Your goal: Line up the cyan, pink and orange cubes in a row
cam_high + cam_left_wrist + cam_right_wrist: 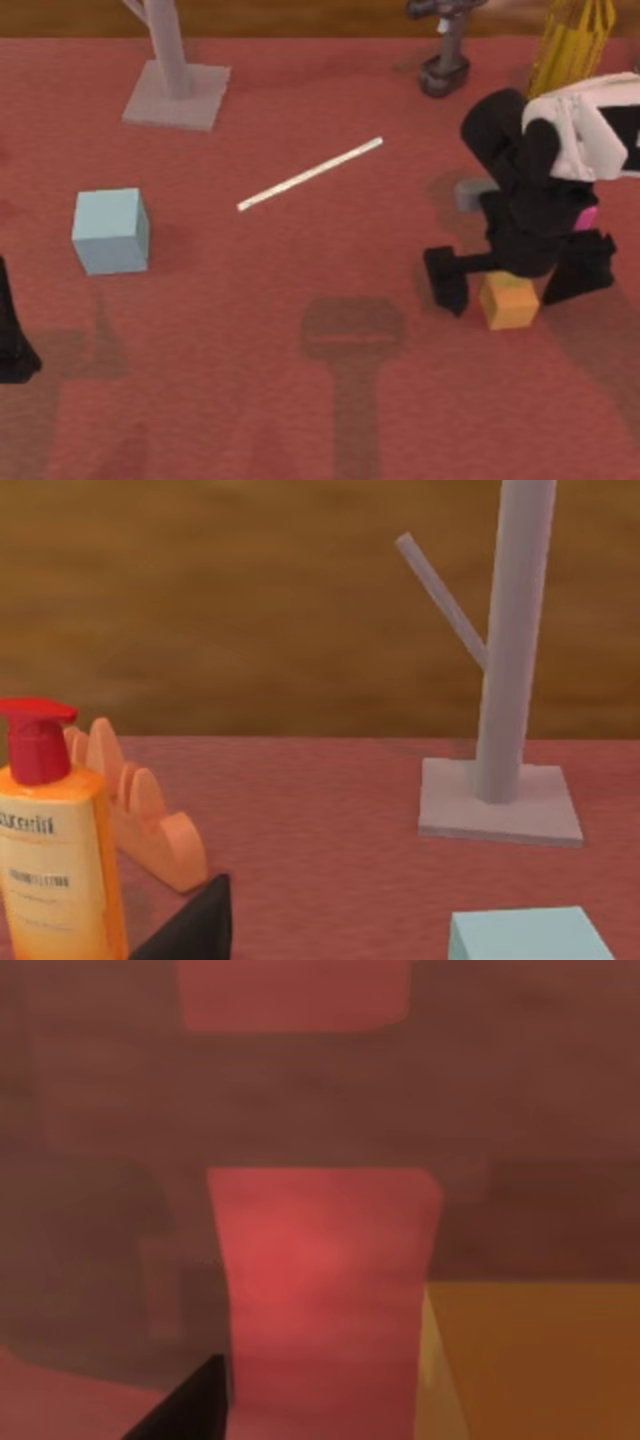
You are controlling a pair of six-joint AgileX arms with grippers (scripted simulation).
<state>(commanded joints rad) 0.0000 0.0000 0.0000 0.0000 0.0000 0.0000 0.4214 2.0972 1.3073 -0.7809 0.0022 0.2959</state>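
Status: the row is not yet formed. My right gripper [518, 278] is low over the right side of the table with its fingers spread wide, one finger [447, 281] on one side and the other on the far side of the orange cube [509, 301]. From above, the cube sits between them and slightly toward the near edge; whether either finger touches it I cannot tell. The right wrist view shows the orange cube [530, 1360] close beside the camera, with one dark fingertip [190, 1405] apart from it, so I judge the cube is not clamped. The pink cube [587, 217] is mostly hidden beneath the right arm; only a small patch shows just behind the gripper. The cyan cube [110, 231] rests well apart from the right gripper, far across the table toward the left side, and is also visible in the left wrist view [528, 935]. My left gripper [14, 345] is parked at the left edge, near the cyan cube; I cannot tell its finger state. Judgement: no cube is in line yet; all three placements remain.
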